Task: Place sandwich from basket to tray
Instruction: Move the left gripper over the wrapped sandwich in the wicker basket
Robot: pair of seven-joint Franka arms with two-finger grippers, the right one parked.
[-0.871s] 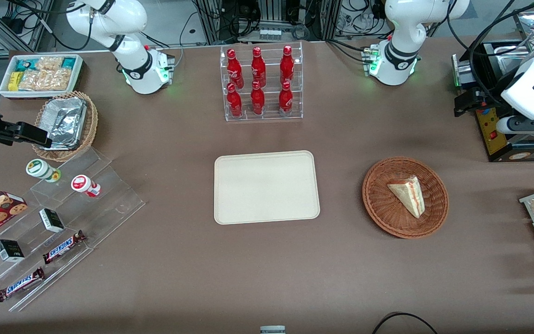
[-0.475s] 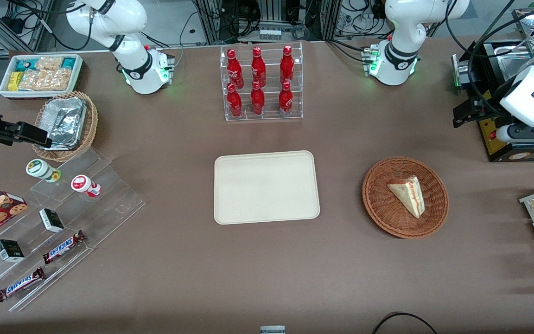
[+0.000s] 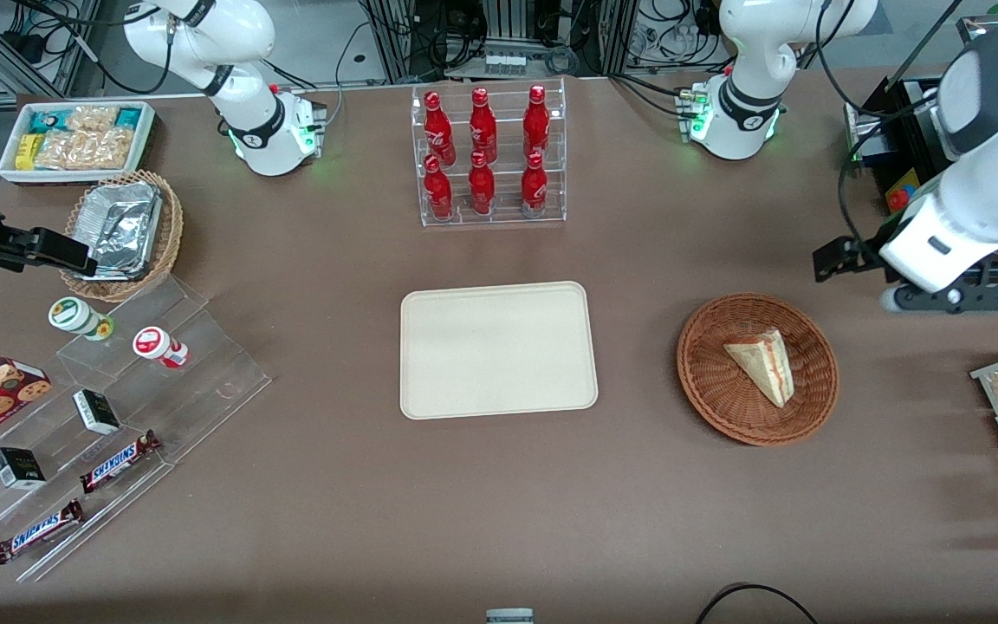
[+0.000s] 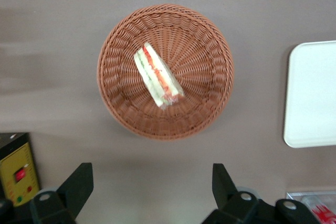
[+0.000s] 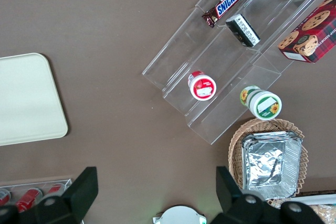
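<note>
Left wrist view: gripper [image 4: 147,187], jaws wide, hovers near round reddish-brown wicker basket [image 4: 210,40]. Triangular white-bread sandwich [image 4: 157,77] looks soft, light; grip its flat faces gently.

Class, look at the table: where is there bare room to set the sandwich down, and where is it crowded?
The flat cream tray is bare. Table shows between it and the round reddish-brown wicker basket holding the triangular sandwich. The open claw hovers short of the basket. The clear stepped snack stand is crowded.
</note>
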